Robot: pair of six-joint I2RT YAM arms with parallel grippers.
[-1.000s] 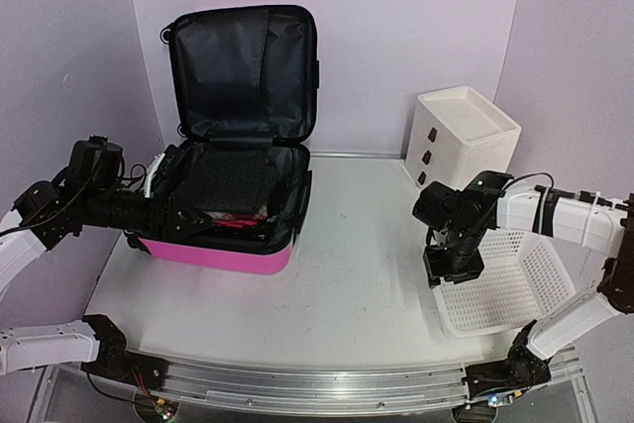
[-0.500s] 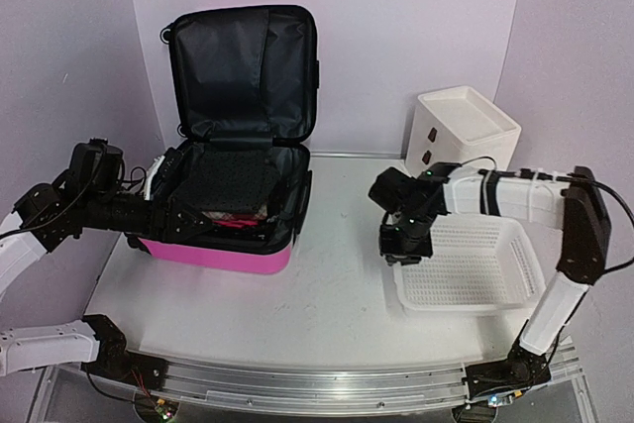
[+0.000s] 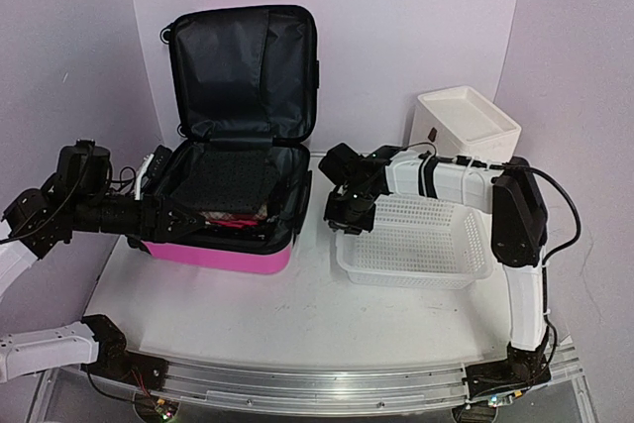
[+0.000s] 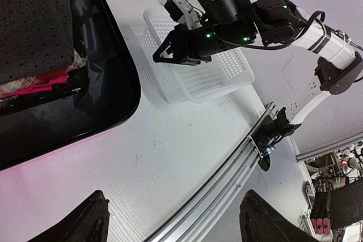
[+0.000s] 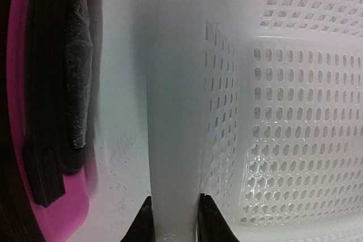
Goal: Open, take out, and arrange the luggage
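The white mesh basket [image 3: 406, 277], its rim clenched by the right gripper [image 3: 349, 223], has been dragged from four o'clock to just beside the open luggage [image 3: 238, 146] at ten o'clock, where it is judged ready to be filled. The left gripper [image 3: 186, 222] is held released.

The white table [image 3: 327, 309] shows a few faint scuffs across its bare middle. On its left side sits a hot-pink suitcase [image 3: 220, 256], lying open with its black-lined lid stood upright toward the back wall. Near it on the right a white mesh basket [image 3: 416, 272] rests on the tabletop, and a white drawer stack [image 3: 466, 131] stands behind that in the far right corner.
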